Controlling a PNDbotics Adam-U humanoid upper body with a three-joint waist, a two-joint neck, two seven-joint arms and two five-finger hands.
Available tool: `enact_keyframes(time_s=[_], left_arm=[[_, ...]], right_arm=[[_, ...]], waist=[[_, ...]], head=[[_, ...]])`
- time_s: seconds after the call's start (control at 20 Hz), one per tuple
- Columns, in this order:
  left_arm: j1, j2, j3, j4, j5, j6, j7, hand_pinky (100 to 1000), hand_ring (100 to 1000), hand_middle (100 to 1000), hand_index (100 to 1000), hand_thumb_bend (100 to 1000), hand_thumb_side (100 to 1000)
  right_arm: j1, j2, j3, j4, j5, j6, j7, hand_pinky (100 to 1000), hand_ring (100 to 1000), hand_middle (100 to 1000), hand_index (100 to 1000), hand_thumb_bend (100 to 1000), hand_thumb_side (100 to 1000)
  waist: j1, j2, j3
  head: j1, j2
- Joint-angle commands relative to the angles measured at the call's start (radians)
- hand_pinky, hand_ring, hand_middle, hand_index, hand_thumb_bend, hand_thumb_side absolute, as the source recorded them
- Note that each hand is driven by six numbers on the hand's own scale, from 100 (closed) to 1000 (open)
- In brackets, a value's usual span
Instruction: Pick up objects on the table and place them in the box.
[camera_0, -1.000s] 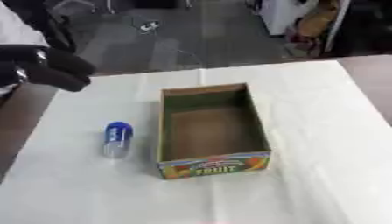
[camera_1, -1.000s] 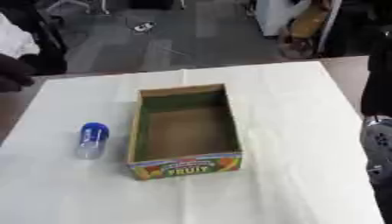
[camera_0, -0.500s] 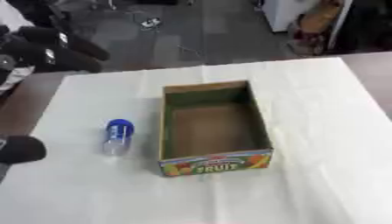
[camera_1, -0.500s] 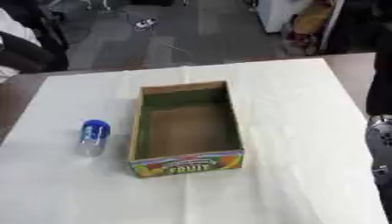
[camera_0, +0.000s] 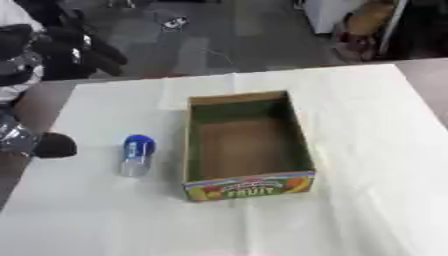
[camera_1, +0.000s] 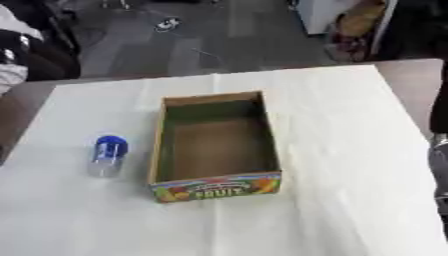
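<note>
While the box (camera_0: 248, 145) sits open, a bottle (camera_0: 136, 154) lies beside it.

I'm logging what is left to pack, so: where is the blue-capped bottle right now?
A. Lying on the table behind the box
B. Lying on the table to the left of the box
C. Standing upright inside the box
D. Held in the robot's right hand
B. The bottle lies on its side on the white table, apart from the left wall of the box, whose inside is bare.
</note>
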Motion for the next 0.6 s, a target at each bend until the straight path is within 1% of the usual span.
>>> enact_keyframes(time_s=[0.05, 0.4, 0.6], left_arm=[[-0.027, 0.012, 0.007, 0.040, -0.043, -0.011, -0.012, 680, 730, 836, 876, 629, 835], [-0.062, -0.004, 0.012, 0.115, -0.136, -0.034, -0.012, 697, 735, 824, 877, 659, 821], [-0.077, -0.018, 0.012, 0.158, -0.183, -0.044, -0.019, 703, 738, 824, 879, 704, 798]], right_arm=[[-0.023, -0.001, -0.006, -0.010, 0.000, -0.113, 0.117, 240, 311, 416, 519, 100, 1000], [-0.051, 0.013, -0.004, -0.010, 0.006, -0.100, 0.113, 244, 310, 416, 519, 100, 1000], [-0.063, 0.024, -0.005, -0.010, 0.009, -0.092, 0.114, 247, 310, 416, 518, 100, 1000]], waist=[[-0.003, -0.003, -0.005], [-0.004, 0.019, -0.022], [-0.008, 0.032, -0.030]], head=[[0.022, -0.031], [0.043, -0.065], [0.058, -0.074]])
